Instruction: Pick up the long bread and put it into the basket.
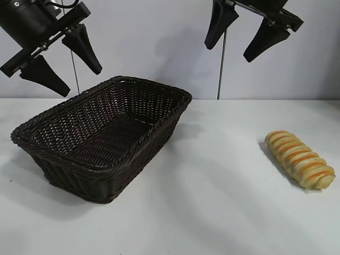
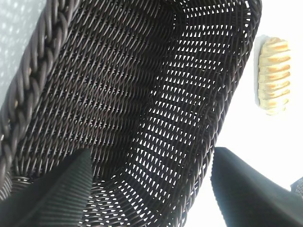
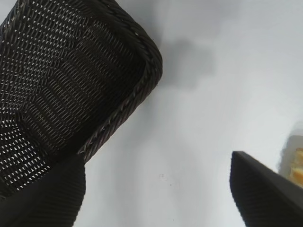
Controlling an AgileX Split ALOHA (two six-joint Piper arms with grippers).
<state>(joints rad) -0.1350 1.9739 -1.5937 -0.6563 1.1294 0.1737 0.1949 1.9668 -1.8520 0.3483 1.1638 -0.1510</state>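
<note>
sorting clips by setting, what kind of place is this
Probably a lab test bench: a bare white table against a plain wall, two robot grippers, left and right, overhead, and only a basket and long bread as props.

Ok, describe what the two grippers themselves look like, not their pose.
Both are matte black. The left gripper has two tapered, wedge-shaped fingers on a crossbar under a round black wrist, with a dark cable above. The right gripper has matching pointed fingers. In the wrist views the finger pads look finely ribbed.

No readable text — no labels, numbers, signs.
</note>
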